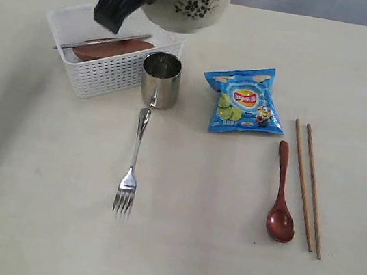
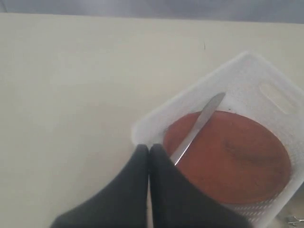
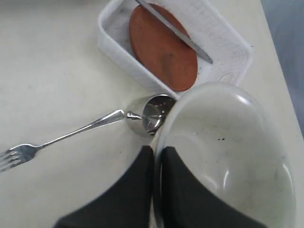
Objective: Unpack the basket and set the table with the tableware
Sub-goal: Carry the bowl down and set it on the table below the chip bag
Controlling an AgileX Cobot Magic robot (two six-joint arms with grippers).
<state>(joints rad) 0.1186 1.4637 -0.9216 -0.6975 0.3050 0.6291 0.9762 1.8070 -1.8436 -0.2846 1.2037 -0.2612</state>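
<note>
The pale cream worktop (image 1: pixel 34 212) carries a white lattice basket (image 1: pixel 103 74) with a steel cup (image 1: pixel 160 82) just beside it. A silver fork (image 1: pixel 132 164) lies near the cup. Further right are a blue chip bag (image 1: pixel 244 102), a dark red spoon (image 1: pixel 281 194) and wooden chopsticks (image 1: pixel 304 187) — side by side.

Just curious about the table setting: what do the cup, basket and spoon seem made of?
The cup looks like polished steel: mirror-bright reflections. The basket seems white moulded plastic, with perforated lattice walls. The spoon is glossy dark red, perhaps lacquered wood or plastic.
</note>
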